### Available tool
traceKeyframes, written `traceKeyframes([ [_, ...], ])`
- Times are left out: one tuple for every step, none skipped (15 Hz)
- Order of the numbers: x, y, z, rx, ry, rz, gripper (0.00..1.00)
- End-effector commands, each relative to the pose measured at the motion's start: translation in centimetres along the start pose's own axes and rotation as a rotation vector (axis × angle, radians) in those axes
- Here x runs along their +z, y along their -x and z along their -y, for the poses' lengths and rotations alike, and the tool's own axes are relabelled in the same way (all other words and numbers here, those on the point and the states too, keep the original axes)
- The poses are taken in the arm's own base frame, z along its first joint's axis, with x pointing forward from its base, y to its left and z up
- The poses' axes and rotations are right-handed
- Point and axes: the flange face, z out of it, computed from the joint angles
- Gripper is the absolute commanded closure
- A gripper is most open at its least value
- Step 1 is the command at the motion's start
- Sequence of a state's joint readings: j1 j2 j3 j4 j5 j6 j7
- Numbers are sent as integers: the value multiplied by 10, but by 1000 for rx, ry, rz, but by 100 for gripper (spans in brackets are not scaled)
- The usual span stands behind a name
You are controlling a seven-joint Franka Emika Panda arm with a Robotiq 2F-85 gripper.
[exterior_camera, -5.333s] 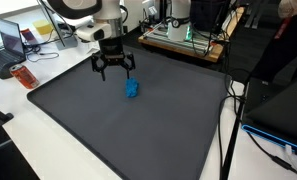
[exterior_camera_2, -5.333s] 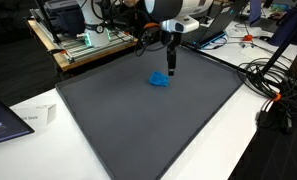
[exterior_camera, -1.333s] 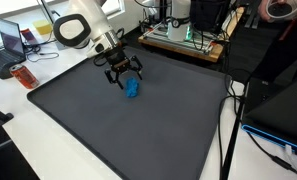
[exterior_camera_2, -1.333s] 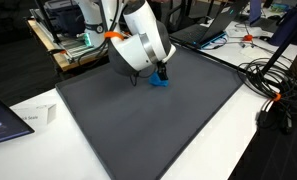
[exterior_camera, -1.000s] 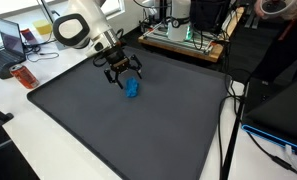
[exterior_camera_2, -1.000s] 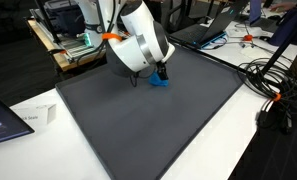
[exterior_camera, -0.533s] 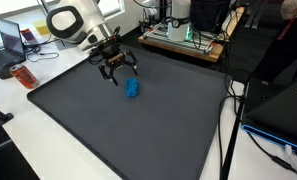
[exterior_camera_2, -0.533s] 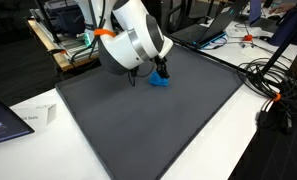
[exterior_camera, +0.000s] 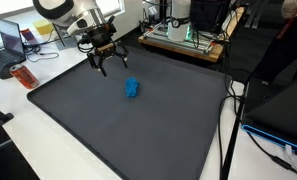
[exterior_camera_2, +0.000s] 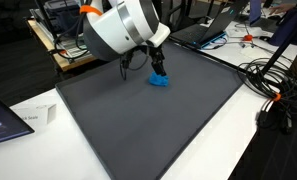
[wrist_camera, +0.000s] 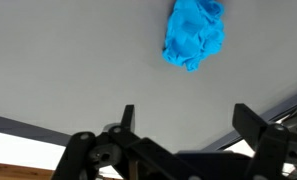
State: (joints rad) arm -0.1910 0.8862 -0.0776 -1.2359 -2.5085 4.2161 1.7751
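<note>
Wrist view, nearest item: what is entered?
— Item 1, gripper (wrist_camera: 188, 120). Two dark fingers (wrist_camera: 127, 118) are seen spread wide at the bottom of the frame. Nothing is held between them, so the tool is listed as released and empty.

What is recorded under it?
— Item 2, mat (wrist_camera: 68, 60). A plain grey-black sheet is shown below the fingers, with its edge crossing the lower left corner.

And the cloth?
— Item 3, blue cloth (wrist_camera: 195, 35). It is crumpled into a small heap and laid on the mat. It is placed beyond the fingertips, near the top of the frame, and is touched by neither finger.

Is that borne out from outside?
— It is. In an exterior view the gripper (exterior_camera: 106, 62) is raised above the mat (exterior_camera: 138, 130) near its far edge, and the blue cloth (exterior_camera: 132, 88) is seen lying apart from it, nearer the camera. In an exterior view from elsewhere the blue cloth (exterior_camera_2: 161, 80) is partly screened by a dark finger.

What is listed further off?
— Item 4, white table (exterior_camera: 8, 150), by which the mat is carried. Item 5, laptop (exterior_camera: 10, 40), set open beyond the mat's corner. Item 6, electronics rack (exterior_camera: 178, 38), behind the far edge. Item 7, cables (exterior_camera_2: 273, 85), piled beside the mat.
</note>
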Motion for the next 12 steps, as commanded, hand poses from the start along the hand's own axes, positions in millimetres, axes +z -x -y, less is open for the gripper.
traceKeyframes([
  [-13,4,16,36,29,89,0],
  [-14,6,17,41,44,118,0],
  [-16,5,20,48,59,143,0],
  [-16,6,25,52,66,168,0],
  [-19,4,29,54,75,179,0],
  [-23,0,32,56,94,190,0],
  [-27,-4,36,61,101,193,0],
  [-31,-8,40,69,111,195,0],
  [-36,-12,45,78,120,195,0],
  [-40,-14,50,91,129,199,0],
  [-43,-16,57,103,134,204,0],
  [-47,-18,62,119,142,209,0],
])
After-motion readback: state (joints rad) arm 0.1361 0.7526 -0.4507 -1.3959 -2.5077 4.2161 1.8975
